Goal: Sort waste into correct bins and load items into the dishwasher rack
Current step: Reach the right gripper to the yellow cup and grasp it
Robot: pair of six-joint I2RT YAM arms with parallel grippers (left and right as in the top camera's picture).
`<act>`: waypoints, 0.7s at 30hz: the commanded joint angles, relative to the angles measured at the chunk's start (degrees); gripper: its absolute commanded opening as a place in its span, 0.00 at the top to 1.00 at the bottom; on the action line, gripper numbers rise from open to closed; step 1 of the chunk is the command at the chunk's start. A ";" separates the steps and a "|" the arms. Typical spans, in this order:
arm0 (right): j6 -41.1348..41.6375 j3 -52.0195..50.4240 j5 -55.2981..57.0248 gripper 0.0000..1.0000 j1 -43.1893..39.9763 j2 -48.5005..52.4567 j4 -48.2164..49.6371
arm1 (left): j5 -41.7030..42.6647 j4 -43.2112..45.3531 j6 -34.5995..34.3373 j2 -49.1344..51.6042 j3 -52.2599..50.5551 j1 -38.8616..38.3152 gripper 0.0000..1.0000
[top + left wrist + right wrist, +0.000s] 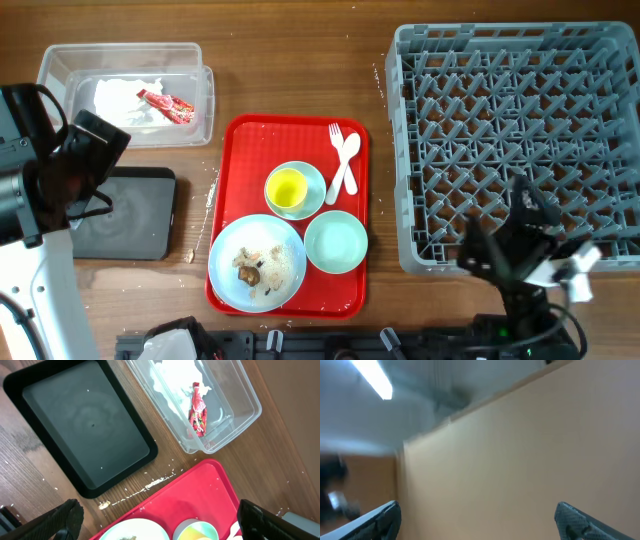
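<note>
Since the crumpled napkins point(120, 98) and the red-and-white wrapper point(198, 410) already lie in the clear tub point(60, 62), the waste left to sort is judged to be the rice and brown scraps point(268, 263) on the large light blue plate point(228, 252). The plate sits at the near left corner of the red tray point(245, 135), just beside the pale green bowl point(336, 242). The yellow cup point(287, 188) appears to stand inside the light blue bowl point(313, 193), with the white fork and spoon point(343, 165) behind them. The black tray point(85, 425) is seen empty, left of the red tray. The dishwasher rack point(520, 140), on the right, holds nothing.

Step in hand, as judged: scraps to the black tray. The plate is best taken by its bare left rim, clear of the food, lifted level, carried over the middle of the black tray and only then tilted slowly, so that no rice is scattered. Loose grains point(155, 481) are noted on the desk point(300, 60) between the two trays.

Pose: the left tool point(159, 510) is held above the spot where black tray, tub and red tray meet, looking down, its fingers spread fully wide with nothing between them. The right tool point(477, 510) is moving over the rack's near edge, tipped upward toward a wall and ceiling light, likewise fully spread and empty.
</note>
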 commanded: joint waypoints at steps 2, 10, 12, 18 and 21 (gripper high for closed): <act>9.33 8.26 7.67 0.00 -0.13 3.34 0.11 | -0.57 -0.02 0.09 0.11 -0.13 0.13 0.00; -18.71 55.01 -19.37 0.00 -0.11 40.09 -39.15 | -0.57 -0.02 0.09 0.11 -0.13 0.11 0.00; -23.93 70.60 -24.09 0.00 0.98 51.45 -55.69 | -0.57 -0.02 0.09 0.11 -0.13 0.11 0.00; -40.37 105.44 -8.22 0.00 14.88 76.37 -93.04 | -0.57 -0.02 0.09 0.11 -0.13 0.13 0.00; -43.65 111.10 -2.32 0.00 22.49 83.38 -101.44 | -0.57 -0.02 0.09 0.11 -0.13 0.11 0.00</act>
